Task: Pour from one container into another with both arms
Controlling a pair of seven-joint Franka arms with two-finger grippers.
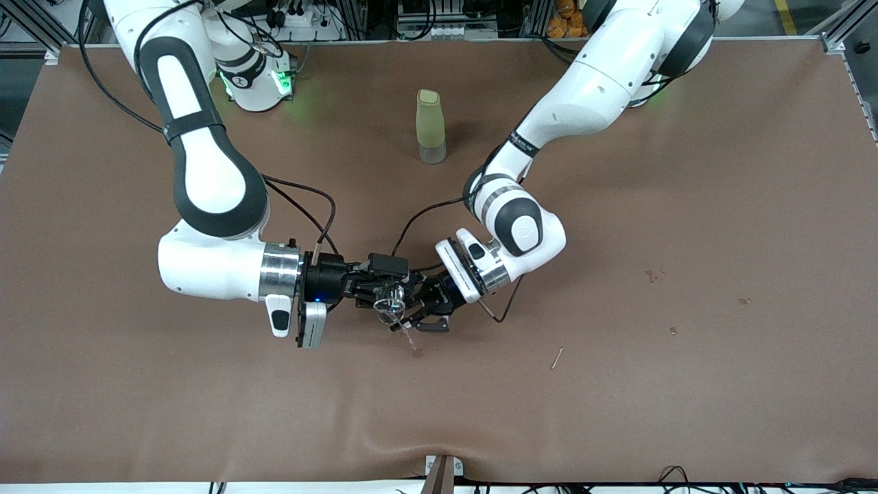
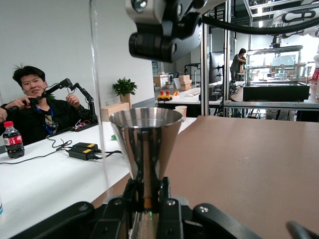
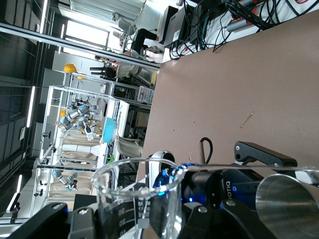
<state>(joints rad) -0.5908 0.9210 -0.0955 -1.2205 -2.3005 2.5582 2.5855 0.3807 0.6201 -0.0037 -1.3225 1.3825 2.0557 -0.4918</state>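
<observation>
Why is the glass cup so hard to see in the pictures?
Front view: the glass beaker is see-through and tiny between the dark grippers, only glints show. Left wrist view: it is out of view, while the metal cup shines. Right wrist view: its rim catches bright window light.

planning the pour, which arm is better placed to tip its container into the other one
Probably the right: its hand holds the glass beaker already tilted, rim beside the steel jigger, which the left hand holds upright like a receiver.
</observation>
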